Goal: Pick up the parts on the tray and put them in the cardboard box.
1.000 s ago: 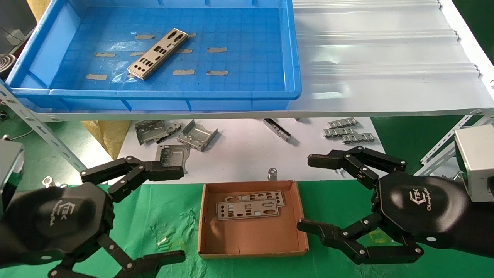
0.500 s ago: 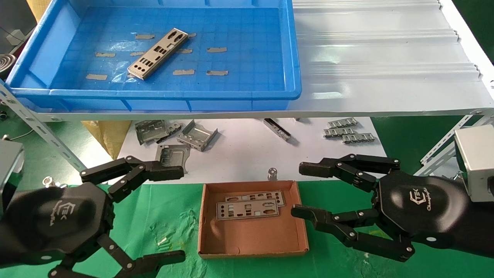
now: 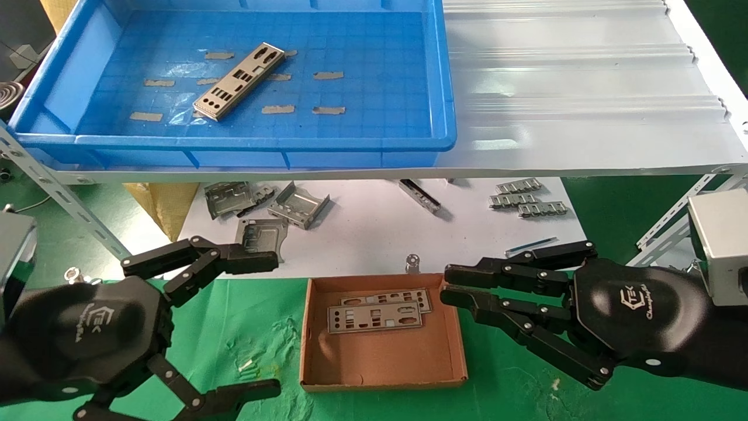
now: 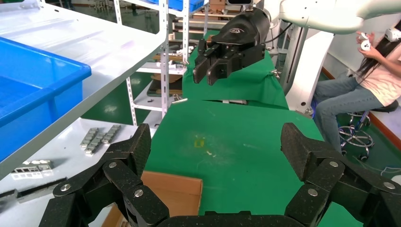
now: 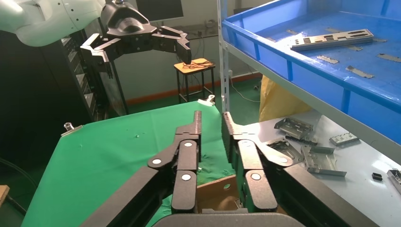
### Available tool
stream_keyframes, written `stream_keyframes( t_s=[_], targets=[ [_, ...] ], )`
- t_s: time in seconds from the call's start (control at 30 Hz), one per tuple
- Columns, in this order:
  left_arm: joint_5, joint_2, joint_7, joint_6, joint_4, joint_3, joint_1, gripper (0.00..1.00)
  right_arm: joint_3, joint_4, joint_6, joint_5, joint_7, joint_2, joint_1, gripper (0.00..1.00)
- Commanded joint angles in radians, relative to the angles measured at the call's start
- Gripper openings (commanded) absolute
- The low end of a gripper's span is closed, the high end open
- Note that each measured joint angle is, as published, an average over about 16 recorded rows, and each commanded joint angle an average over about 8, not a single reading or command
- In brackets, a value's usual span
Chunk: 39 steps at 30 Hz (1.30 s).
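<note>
remaining part [image 3: 238,80]: lies alone in the tray [image 3: 58,93], far and left, long axis running near-left to far-right.
cardboard box [image 3: 383,356]: near centre, two plates already inside.
nearer arm: judged the left gripper [image 3: 257,324], jaws spread wide, empty.
right gripper [image 3: 447,283]: just beside the box's right wall, fingers nearly closed, holding nothing.
hidden: the tray's far end is cut off.

"TEK" logo plus unreadable script line on left gripper [image 3: 266,324] housing and right gripper [image 3: 447,285] housing.
</note>
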<state>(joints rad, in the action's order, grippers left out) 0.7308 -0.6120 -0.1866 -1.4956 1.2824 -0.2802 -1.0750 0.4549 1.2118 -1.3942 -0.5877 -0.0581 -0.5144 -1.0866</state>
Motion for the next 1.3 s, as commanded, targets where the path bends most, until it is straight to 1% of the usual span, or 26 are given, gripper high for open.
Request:
stream_keyframes(
  t_s=[0.03,0.8,0.93,1.03,1.1,1.2,1.3],
  targets=[
    [0.000,0.000,0.000,0.000,0.000,0.000,0.000,1.00,0.000,0.000,0.000,0.000,0.000,0.000,0.000,0.00],
    [0.000,0.000,0.000,0.000,0.000,0.000,0.000,1.00,0.000,0.000,0.000,0.000,0.000,0.000,0.000,0.00],
    [0.009,-0.002,-0.009,0.008,0.004,-0.003,-0.013,1.00,0.000,0.000,0.000,0.000,0.000,0.000,0.000,0.00],
    [0.035,-0.011,-0.031,0.030,0.006,-0.012,-0.050,1.00,0.000,0.000,0.000,0.000,0.000,0.000,0.000,0.00],
    [0.069,-0.023,-0.050,0.054,0.001,-0.022,-0.096,1.00,0.000,0.000,0.000,0.000,0.000,0.000,0.000,0.00],
    [0.143,-0.055,-0.077,0.095,-0.027,-0.047,-0.188,1.00,0.000,0.000,0.000,0.000,0.000,0.000,0.000,0.00],
    [0.235,-0.105,-0.094,0.133,-0.093,-0.081,-0.299,1.00,0.000,0.000,0.000,0.000,0.000,0.000,0.000,0.00]
  ],
)
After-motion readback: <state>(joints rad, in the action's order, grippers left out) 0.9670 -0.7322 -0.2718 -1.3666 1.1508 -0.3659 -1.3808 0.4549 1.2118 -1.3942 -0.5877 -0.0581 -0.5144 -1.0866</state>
